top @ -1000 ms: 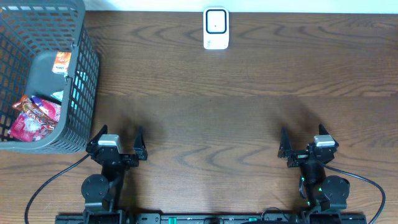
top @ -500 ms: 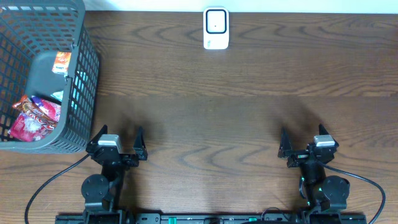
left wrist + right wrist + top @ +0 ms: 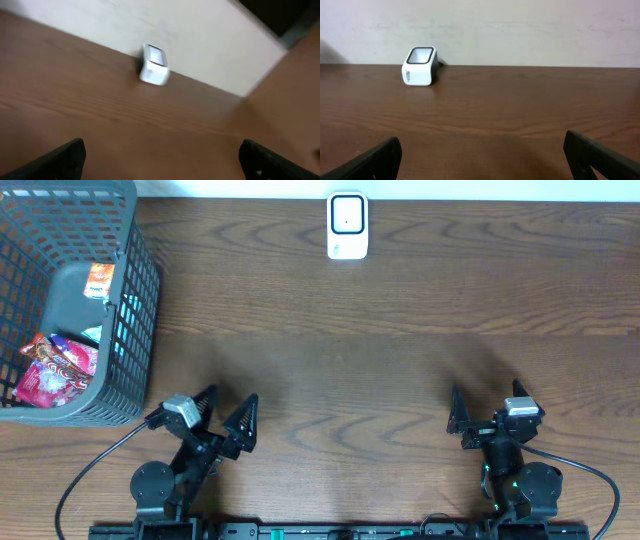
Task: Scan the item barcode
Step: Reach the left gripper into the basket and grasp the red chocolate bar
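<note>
White boxy scanner [image 3: 347, 225], dark window; left tool [image 3: 231, 395], right tool [image 3: 486, 390] both spread.

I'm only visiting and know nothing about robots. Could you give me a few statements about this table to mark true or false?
1. The white scanner stands at the far edge of the table, by the wall. True.
2. The left gripper holds a packet. False: its jaws are open and empty.
3. The basket sits on the robot's left side. True.
4. The right gripper is shut on the scanner. False: it is open, empty and far from the scanner.
5. The red packet lies on the bare table. False: it lies inside the basket.
</note>
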Available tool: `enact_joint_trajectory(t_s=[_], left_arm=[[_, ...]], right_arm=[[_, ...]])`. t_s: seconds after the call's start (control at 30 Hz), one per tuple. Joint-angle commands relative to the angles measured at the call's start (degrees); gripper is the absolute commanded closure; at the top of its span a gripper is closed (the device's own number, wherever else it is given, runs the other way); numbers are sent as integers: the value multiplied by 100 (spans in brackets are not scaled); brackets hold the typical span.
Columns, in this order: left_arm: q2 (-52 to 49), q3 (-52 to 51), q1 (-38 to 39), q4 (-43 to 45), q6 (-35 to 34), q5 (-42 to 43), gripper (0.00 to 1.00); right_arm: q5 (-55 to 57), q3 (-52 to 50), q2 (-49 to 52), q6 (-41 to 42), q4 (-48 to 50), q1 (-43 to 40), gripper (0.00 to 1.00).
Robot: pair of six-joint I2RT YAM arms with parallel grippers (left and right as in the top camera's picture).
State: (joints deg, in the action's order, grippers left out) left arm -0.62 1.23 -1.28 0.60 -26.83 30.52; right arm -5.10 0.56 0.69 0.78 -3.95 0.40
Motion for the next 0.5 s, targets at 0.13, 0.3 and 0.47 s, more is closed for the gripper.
enact_joint_trajectory(t_s=[0.13, 0.3, 0.47], left_arm=[[35, -87, 13, 2170, -1698, 614, 2], [26, 317, 7, 3397, -1683, -210, 2], [-424, 1287, 7, 3392, -772, -977, 2]], right_arm=[[26, -24, -31, -42, -9, 39, 1], [26, -24, -31, -42, -7, 39, 1], [26, -24, -31, -42, -7, 39, 1]])
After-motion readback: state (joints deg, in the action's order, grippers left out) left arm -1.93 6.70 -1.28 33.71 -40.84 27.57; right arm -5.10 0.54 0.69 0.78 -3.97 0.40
